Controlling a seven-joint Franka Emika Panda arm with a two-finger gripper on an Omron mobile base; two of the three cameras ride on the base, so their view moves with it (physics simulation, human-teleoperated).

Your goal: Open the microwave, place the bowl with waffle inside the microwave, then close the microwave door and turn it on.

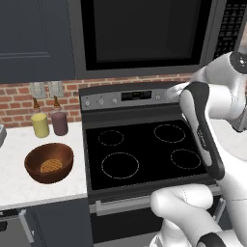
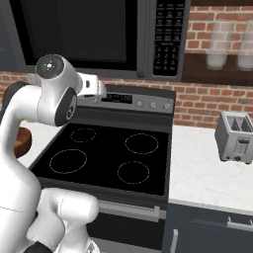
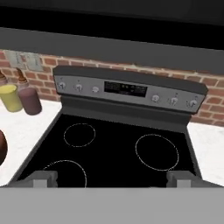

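The microwave (image 1: 144, 34) hangs above the stove with its door (image 2: 74, 29) closed, and the keypad strip (image 2: 169, 34) is on its right. Its grey underside (image 3: 112, 48) crosses the top of the hand view. The brown wooden bowl (image 1: 49, 163) sits on the white counter left of the stove, holding the golden waffle (image 1: 51, 166). An edge of the bowl (image 3: 1, 151) shows in the hand view. My gripper (image 3: 113, 179) is open and empty, its fingertips (image 3: 43, 178) wide apart. It hovers over the cooktop, below the microwave and well to the right of the bowl.
The black stove (image 1: 144, 149) with its knob panel (image 3: 127, 89) lies under the arm. A yellow canister (image 1: 40, 125) and a maroon one (image 1: 60, 122) stand behind the bowl. A silver toaster (image 2: 234, 137) sits on the right counter, and glasses (image 2: 217, 47) stand on a shelf.
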